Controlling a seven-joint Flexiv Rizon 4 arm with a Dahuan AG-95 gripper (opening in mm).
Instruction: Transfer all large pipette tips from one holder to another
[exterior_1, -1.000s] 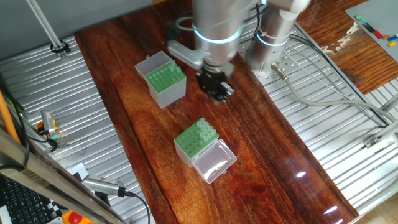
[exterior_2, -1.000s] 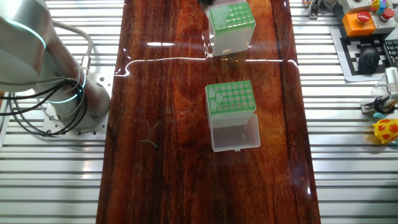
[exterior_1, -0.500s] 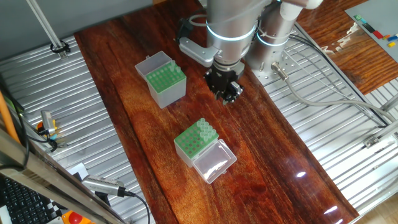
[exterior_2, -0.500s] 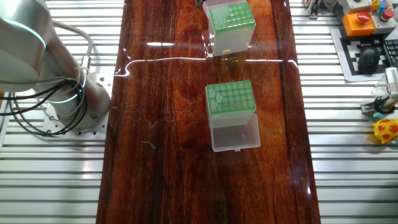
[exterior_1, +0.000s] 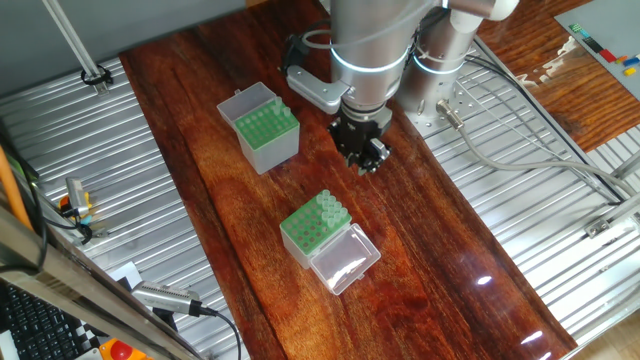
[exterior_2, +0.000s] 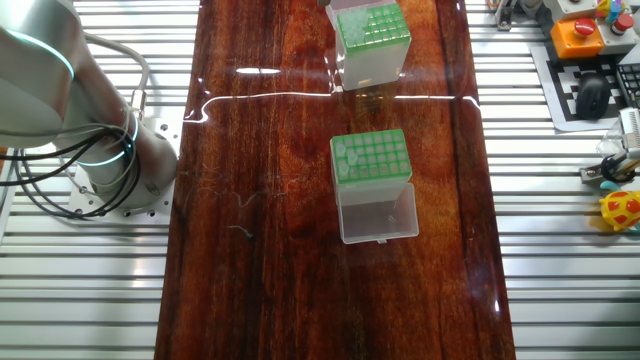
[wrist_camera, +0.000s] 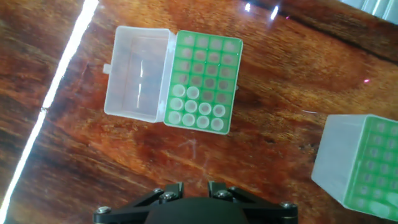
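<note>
A dark red wooden table (exterior_1: 420, 230) runs between ribbed metal panels. The robot arm's gripper (exterior_1: 366, 160) hangs above bare wood, between the two tip boxes and a little to one side of them. Its fingers are dark and small in the one fixed view, and the hand view shows both black fingers at the bottom edge, with a small gap between them. Nothing can be seen held in them.

The taller grey-sided holder (exterior_1: 262, 128) stands upright on the table near the arm. In the hand view it is cut off by the right edge (wrist_camera: 364, 162), and only a few pale tip collars show at its lower corner; the rest of its green top plate is too blurred to read. In the other fixed view it sits at the top (exterior_2: 371, 45), with its far side cropped.

The shorter box with the clear lid (exterior_1: 326, 240) lies well apart from the holder, its hinged lid open flat beside it. The large pipette tips (wrist_camera: 194, 111) in it stand upright, filling the row of holes at one end and part of the next rows. The other holes look empty, though blur makes some uncertain. In the other fixed view the gripper is out of sight; only the arm's base (exterior_2: 70, 110) shows at left.
</note>
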